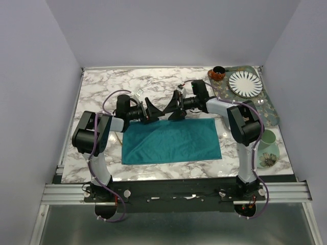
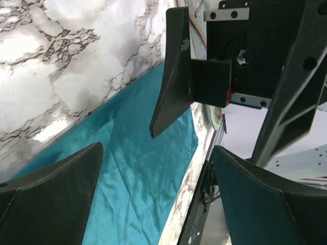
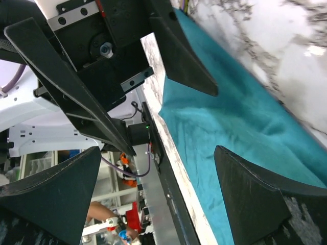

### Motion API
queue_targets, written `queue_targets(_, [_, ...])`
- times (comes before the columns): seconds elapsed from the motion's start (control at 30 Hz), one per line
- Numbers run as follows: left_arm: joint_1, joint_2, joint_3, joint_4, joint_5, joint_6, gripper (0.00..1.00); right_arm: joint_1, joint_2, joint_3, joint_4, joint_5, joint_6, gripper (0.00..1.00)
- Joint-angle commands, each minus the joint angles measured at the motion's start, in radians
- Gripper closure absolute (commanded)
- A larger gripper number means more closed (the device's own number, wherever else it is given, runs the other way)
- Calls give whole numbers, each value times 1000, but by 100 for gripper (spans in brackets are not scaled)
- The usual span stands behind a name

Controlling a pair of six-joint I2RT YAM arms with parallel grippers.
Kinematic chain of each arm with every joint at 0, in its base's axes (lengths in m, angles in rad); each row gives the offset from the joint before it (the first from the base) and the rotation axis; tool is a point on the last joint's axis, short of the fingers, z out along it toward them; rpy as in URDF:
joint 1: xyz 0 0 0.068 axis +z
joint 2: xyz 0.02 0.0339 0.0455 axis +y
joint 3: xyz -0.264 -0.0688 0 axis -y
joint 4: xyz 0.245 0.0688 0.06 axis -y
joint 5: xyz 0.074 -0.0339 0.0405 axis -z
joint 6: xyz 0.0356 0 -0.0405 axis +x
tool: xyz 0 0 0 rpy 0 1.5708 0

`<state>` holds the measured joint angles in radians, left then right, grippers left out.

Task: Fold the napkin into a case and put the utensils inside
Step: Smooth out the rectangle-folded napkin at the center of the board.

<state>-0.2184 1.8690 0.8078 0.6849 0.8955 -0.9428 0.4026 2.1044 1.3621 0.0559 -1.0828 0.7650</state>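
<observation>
Teal napkin [image 1: 171, 141] flat on the marble bench [image 1: 102, 92], long axis left to right, just below both claws and on their near side. Left claw [image 1: 155, 111] and right claw [image 1: 172, 109] spread wide, empty, almost tip to tip over the middle of the far edge, equally near. Bare bench beyond that edge and leftward; striped plate [image 1: 245, 83] well off at far right.

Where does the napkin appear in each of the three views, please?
Top external: napkin at centre, lying flat.
Left wrist: napkin at lower centre, running diagonally.
Right wrist: napkin right of centre.
Shared landmark: the marble table bordering the napkin's far edge.
</observation>
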Motion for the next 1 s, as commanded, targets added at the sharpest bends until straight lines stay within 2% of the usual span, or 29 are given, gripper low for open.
queue_targets(0.0, [7, 33, -1, -42, -26, 44, 1, 27, 88, 15, 102, -16, 89, 0])
queue_targets(0.23, [70, 91, -21, -131, -27, 102, 2, -39, 143, -29, 62, -19, 13, 0])
queue_targets(0.3, [83, 102, -25, -156, -24, 133, 2, -64, 137, -46, 24, -23, -51, 0])
queue_targets(0.73, [146, 102, -36, -295, -7, 268, 2, -327, 109, -1, -497, -8, -496, 0])
queue_targets(0.97, [160, 104, -42, -300, 2, 282, 3, -419, 108, 18, -617, 23, -621, 0])
